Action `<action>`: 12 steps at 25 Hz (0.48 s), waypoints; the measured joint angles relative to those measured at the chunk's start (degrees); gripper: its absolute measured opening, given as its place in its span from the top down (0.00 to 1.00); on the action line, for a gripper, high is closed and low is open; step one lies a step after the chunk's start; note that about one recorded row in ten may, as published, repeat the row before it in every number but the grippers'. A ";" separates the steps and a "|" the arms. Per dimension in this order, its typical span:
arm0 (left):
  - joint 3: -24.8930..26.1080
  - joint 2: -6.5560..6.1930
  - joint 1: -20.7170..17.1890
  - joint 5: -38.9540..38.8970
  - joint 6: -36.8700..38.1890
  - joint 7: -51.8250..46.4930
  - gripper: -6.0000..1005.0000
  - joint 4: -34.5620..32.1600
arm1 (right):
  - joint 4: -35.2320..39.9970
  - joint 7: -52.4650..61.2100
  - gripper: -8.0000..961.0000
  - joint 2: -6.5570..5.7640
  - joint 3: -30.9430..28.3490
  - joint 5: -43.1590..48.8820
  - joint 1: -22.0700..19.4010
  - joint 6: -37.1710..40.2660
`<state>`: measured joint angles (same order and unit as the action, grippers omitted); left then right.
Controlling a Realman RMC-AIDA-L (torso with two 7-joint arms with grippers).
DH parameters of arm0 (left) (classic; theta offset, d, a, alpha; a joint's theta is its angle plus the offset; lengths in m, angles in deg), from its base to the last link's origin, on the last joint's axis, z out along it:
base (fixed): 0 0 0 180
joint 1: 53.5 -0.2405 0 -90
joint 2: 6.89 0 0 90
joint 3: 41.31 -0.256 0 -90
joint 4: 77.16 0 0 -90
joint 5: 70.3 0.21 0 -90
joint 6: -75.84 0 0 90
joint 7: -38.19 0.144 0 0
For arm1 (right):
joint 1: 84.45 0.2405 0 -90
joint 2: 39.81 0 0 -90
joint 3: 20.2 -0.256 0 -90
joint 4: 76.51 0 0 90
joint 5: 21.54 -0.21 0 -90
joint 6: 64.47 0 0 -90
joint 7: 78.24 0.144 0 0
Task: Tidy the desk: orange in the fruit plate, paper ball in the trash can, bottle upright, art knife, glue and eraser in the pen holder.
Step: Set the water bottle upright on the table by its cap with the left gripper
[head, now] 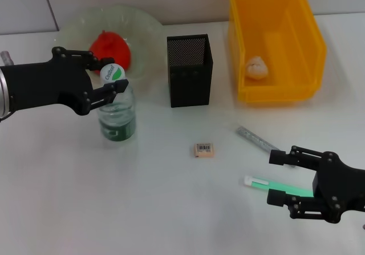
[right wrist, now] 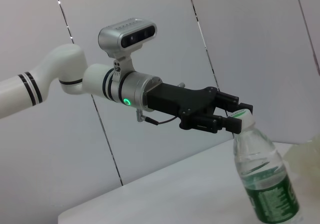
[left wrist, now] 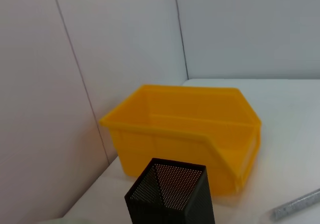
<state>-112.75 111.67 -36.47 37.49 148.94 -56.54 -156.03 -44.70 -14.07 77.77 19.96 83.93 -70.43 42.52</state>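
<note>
Desk (head: 142, 209), white and wide, carries everything. At its far right stands the open yellow plastic bin (head: 311, 49) serving as trash can, with the crumpled pale paper ball (head: 257, 67) already inside. At far left the clear glass fruit plate (head: 142, 32) holds the orange-red fruit (head: 111, 47). Between them stands the black mesh pen holder (head: 189, 71), empty as far as can be seen.

Bottle-righting looks like the step in hand: the clear plastic water bottle with green label (head: 117, 113) stands upright near the plate, and the left gripper (head: 108, 79) has its jaws set around the white cap (right wrist: 243, 121), apparently clamping it. The next move, I judge, is to let go cleanly without tipping it.

The right gripper (head: 282, 178) hovers well above the desk at near right, jaws spread, over the green-and-white art knife (head: 274, 185); the gripper stays open and still for now. The grey glue stick (head: 256, 139) lies just beyond, and the small tan eraser (head: 204, 149) rests mid-desk.
</note>
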 joint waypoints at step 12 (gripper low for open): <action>1.41 -0.06 1.12 -2.29 -1.19 -4.13 0.56 3.15 | 0.00 0.16 0.16 0.09 0.00 0.00 0.04 0.11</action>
<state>-111.34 111.61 -35.36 35.19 147.75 -60.67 -152.87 -44.70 -13.91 77.87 19.96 83.92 -70.39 42.63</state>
